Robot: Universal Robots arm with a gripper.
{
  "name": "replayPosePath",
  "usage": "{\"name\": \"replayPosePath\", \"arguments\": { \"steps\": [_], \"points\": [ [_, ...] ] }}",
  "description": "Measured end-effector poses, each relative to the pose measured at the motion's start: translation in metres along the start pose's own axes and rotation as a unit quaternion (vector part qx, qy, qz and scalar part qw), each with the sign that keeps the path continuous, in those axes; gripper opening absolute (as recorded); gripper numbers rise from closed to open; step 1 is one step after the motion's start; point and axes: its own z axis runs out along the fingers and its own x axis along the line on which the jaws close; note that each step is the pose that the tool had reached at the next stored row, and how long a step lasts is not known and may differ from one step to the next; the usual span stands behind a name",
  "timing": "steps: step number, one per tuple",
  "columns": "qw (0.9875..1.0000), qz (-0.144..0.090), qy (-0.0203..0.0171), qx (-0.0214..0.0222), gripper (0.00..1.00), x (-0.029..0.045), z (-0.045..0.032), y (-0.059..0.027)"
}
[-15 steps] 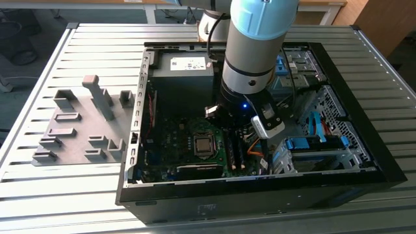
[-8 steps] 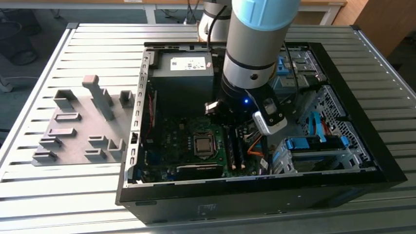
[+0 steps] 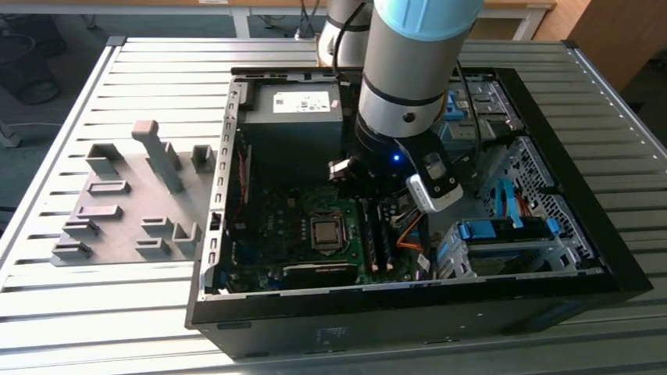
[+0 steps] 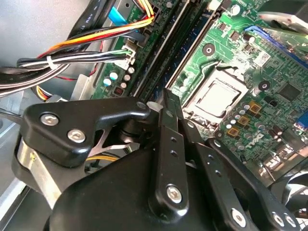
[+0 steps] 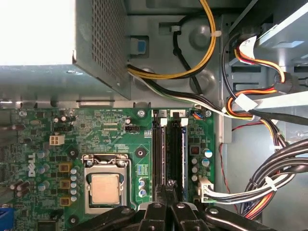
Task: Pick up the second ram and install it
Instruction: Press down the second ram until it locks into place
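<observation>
Tool [image 5: 169, 202] above seated ram [image 5: 184, 149] (slot)

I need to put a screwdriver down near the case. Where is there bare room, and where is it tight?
The slatted table is bare in front of the grey holder blocks. Inside the case it is crowded: the arm hangs over the motherboard, with cable bundles beside the memory slots.

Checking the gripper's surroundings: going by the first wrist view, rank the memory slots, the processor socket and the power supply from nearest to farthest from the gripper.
1. Memory slots: right at the gripper fingertips.
2. Processor socket: beside the slots on the green board.
3. Power supply: grey box beyond the board's far edge.
</observation>
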Motion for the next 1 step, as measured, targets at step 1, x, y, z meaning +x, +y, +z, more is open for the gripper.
{"name": "replayPosePath", "arguments": {
  "steps": [1],
  "points": [
    [1.0, 0.0, 0.0, 0.0001, 0.11, 0.0, 0.0, 0.0]
  ]
}}
